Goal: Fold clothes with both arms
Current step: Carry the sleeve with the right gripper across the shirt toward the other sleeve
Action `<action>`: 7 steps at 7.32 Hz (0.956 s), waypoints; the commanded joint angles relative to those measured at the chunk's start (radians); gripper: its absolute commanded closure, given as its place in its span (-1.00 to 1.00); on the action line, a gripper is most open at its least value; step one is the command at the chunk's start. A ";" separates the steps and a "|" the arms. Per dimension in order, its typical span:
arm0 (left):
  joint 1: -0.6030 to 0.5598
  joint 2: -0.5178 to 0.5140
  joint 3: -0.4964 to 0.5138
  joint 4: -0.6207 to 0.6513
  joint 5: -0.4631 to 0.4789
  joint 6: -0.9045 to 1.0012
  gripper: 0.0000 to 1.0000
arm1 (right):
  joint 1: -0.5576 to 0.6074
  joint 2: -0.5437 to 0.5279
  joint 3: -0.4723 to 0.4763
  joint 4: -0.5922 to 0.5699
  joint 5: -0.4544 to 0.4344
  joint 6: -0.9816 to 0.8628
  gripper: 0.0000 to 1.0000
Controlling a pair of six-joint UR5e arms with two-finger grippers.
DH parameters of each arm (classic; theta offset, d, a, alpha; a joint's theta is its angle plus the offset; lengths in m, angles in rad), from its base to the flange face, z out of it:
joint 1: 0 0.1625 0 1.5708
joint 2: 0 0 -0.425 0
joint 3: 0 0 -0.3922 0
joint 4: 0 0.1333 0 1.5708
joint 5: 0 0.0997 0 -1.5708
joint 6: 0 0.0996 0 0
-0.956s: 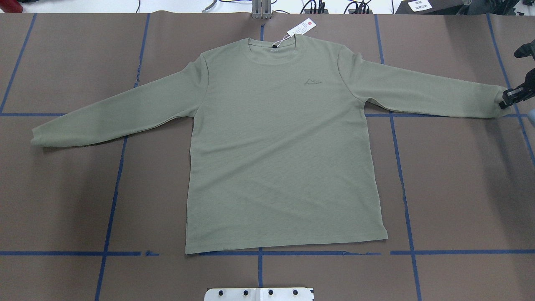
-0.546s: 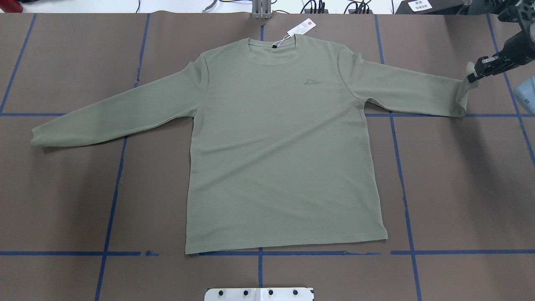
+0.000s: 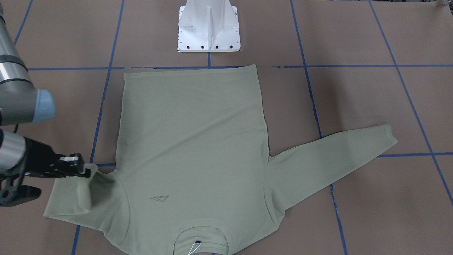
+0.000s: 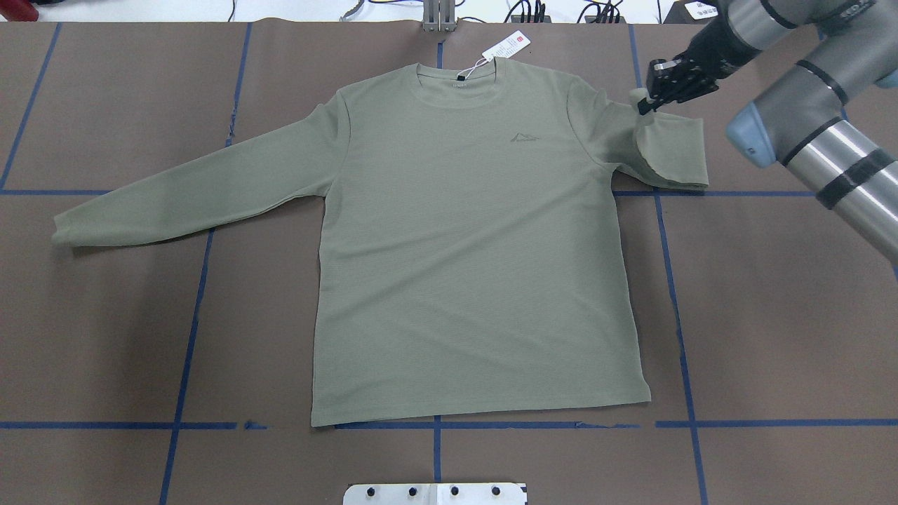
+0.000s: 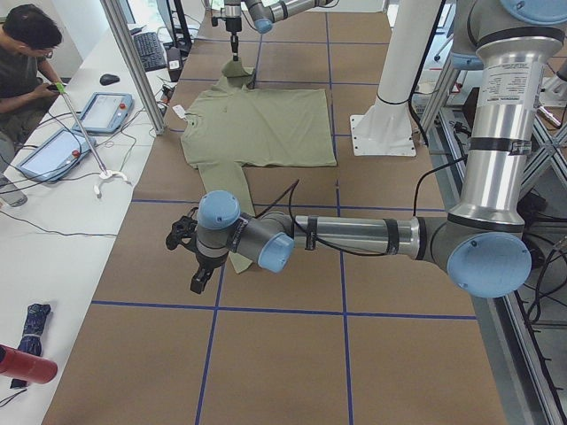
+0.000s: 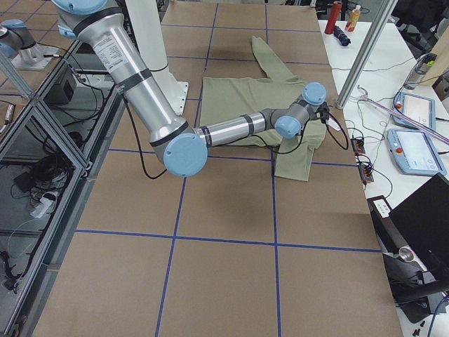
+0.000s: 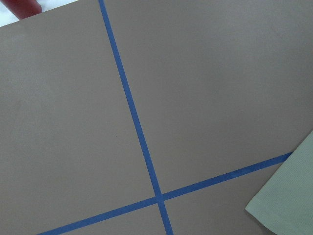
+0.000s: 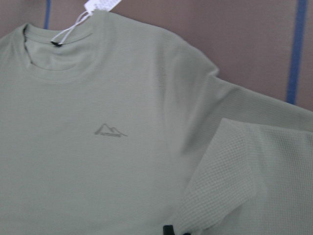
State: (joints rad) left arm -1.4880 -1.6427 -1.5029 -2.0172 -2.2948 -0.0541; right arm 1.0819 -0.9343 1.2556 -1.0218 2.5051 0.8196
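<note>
The clothes are one sage-green long-sleeved shirt (image 4: 463,245) lying flat, chest up, collar toward the far edge, with a white hang tag (image 4: 506,47). My right gripper (image 4: 649,98) is shut on the cuff of the sleeve on my right. It holds the cuff raised by the shoulder, so that sleeve (image 4: 666,154) is doubled back on itself. The front view shows the same gripper (image 3: 83,171) and the lifted cuff. The other sleeve (image 4: 189,186) lies stretched out flat. My left gripper (image 5: 193,261) shows only in the exterior left view, hovering by that sleeve's cuff; I cannot tell whether it is open or closed.
Blue tape lines cross the brown table cover (image 4: 772,315). The white pedestal base (image 3: 208,28) stands at the near edge behind the shirt's hem. A person (image 5: 27,62) sits at a side bench with tablets and cables. A red bottle (image 5: 27,365) lies there.
My right gripper has carried the cuff up off the table and inward from the table's right end to beside the shoulder. The sleeve now folds back over itself. The rest of the shirt stays still.
</note>
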 commanded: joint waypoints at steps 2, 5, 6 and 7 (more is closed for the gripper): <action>0.000 0.001 0.009 0.002 0.000 0.002 -1.00 | -0.152 0.249 -0.007 -0.007 -0.145 0.071 1.00; 0.000 0.000 0.032 -0.002 0.000 0.003 -1.00 | -0.388 0.419 -0.164 -0.006 -0.521 0.167 1.00; 0.000 0.000 0.032 -0.002 0.000 0.002 -1.00 | -0.428 0.419 -0.192 -0.004 -0.587 0.167 1.00; 0.000 0.001 0.032 -0.003 0.000 0.003 -1.00 | -0.456 0.419 -0.200 -0.003 -0.620 0.167 1.00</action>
State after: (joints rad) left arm -1.4879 -1.6425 -1.4728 -2.0188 -2.2949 -0.0513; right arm 0.6724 -0.5228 1.0821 -1.0265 1.9501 0.9844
